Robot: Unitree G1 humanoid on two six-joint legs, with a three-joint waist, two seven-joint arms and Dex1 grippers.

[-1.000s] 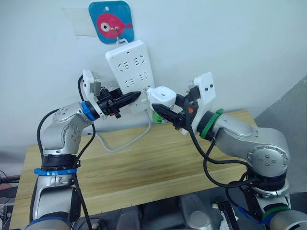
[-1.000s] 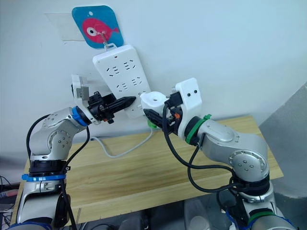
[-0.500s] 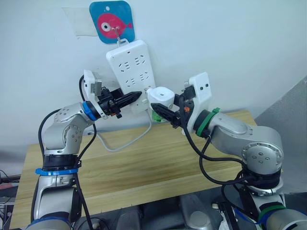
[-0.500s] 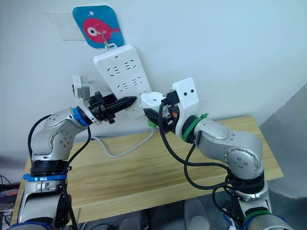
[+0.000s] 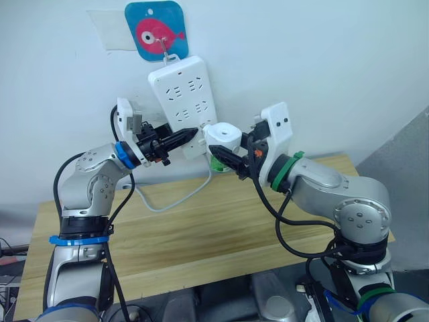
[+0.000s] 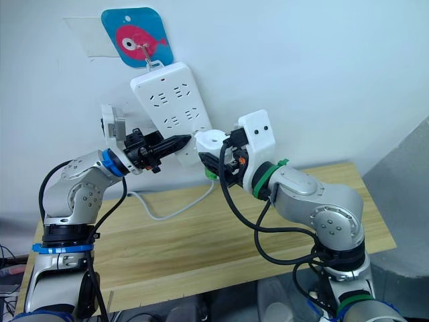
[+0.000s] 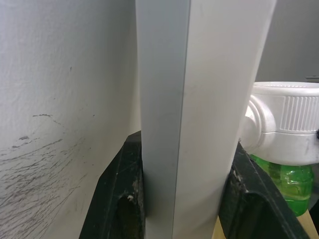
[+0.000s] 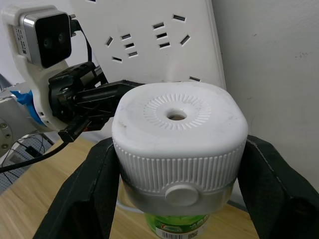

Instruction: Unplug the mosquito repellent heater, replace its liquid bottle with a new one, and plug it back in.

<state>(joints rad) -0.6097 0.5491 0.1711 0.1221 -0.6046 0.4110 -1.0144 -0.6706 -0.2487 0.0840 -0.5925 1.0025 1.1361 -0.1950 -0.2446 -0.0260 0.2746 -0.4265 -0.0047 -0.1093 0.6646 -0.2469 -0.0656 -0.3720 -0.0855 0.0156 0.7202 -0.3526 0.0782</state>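
The mosquito repellent heater is a white rounded unit with a round vent hole on top. A green liquid bottle hangs under it. My right gripper is shut on the heater's ribbed sides and holds it against the lower end of the white power strip on the wall. Its prongs are hidden. My left gripper is shut on the strip's lower edge, with one black finger on each side of it.
The strip hangs from a blue fish-print hook plate. Its white cable droops onto the wooden table below. The white wall is right behind both grippers. A grey surface lies at the far right.
My right arm has shifted slightly left, bringing the heater a little closer to the strip. The left arm and strip have stayed put.
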